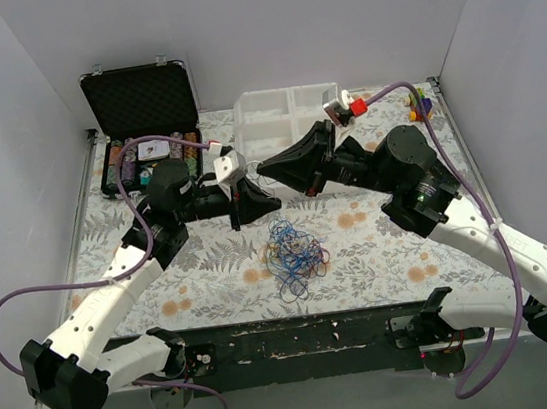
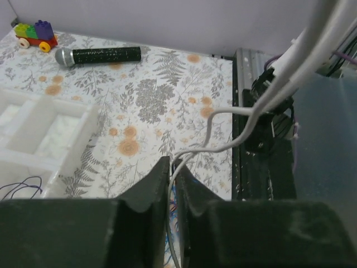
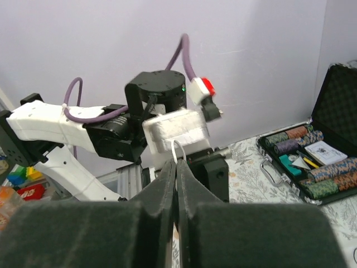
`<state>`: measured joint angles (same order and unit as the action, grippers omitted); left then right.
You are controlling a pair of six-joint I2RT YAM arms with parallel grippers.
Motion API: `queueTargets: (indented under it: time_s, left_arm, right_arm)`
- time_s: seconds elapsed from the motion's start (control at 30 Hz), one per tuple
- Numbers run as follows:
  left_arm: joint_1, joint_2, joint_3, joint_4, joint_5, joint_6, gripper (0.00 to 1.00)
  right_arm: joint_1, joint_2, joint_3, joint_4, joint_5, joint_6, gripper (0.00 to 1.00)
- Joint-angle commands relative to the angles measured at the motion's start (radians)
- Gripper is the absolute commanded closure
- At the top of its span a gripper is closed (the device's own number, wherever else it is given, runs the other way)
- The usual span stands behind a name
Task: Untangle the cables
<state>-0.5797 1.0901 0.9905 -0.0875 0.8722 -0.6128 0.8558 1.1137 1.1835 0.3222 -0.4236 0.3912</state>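
That thin white wire [image 2: 209,120] is what worries me. The left hand [image 2: 174,167] sits narrow around it with a sliver of gap on either side, and I can't tell whether it has a grip. The right hand [image 3: 177,166] is clenched tight. A small white loop pokes up at its tips, and I can't tell if that is pinched either.

The two hands are almost tip to tip, the right one aimed at the camera box [image 3: 175,131] on the left wrist, so one misjudged move could knock them together. If they pull apart on that wire and it isn't loose, I reckon it could snap taut or drag the whole knot along.

The cables [image 1: 295,250] lie bunched on the counter [image 1: 390,250], just to the base side of both hands, and neither hand touches them as far as I can see. Beyond the hands stand a clear tray [image 1: 287,112] and an open chip case [image 1: 139,101]. A microphone [image 2: 97,54] and toy blocks [image 2: 36,34] lie well off. I see nothing between the hands and the tangle.
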Motion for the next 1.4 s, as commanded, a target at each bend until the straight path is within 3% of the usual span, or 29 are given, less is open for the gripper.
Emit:
queueTargets:
  time_s: [0.0, 0.17, 0.3, 0.57, 0.73, 1.03, 1.37]
  left_arm:
    - [-0.005, -0.015, 0.094, -0.027, -0.018, 0.011, 1.0]
    - [-0.005, -0.051, 0.152, -0.064, -0.107, 0.068, 1.0]
    - [-0.003, -0.076, 0.221, -0.057, -0.185, 0.107, 1.0]
    - [-0.005, -0.098, 0.359, -0.063, -0.257, 0.179, 1.0]
    - [-0.005, -0.087, 0.422, -0.103, -0.253, 0.176, 1.0]
    - [-0.005, -0.127, 0.359, -0.126, -0.213, 0.088, 1.0]
    - [-0.005, -0.119, 0.309, -0.115, -0.121, -0.062, 1.0]
  right_arm:
    - [0.006, -0.044, -0.033, -0.006, 0.092, -0.043, 0.8]
    - [0.006, -0.141, -0.148, -0.072, 0.218, -0.078, 0.41]
    - [0.005, -0.215, -0.234, -0.139, 0.325, -0.106, 0.25]
    - [0.003, -0.21, -0.375, -0.127, 0.37, -0.103, 0.19]
    - [0.003, -0.186, -0.372, -0.046, 0.33, -0.123, 0.12]
    - [0.005, -0.238, -0.274, 0.003, 0.201, -0.351, 0.1]
    - [0.005, -0.16, -0.185, 0.106, 0.045, -0.311, 0.09]
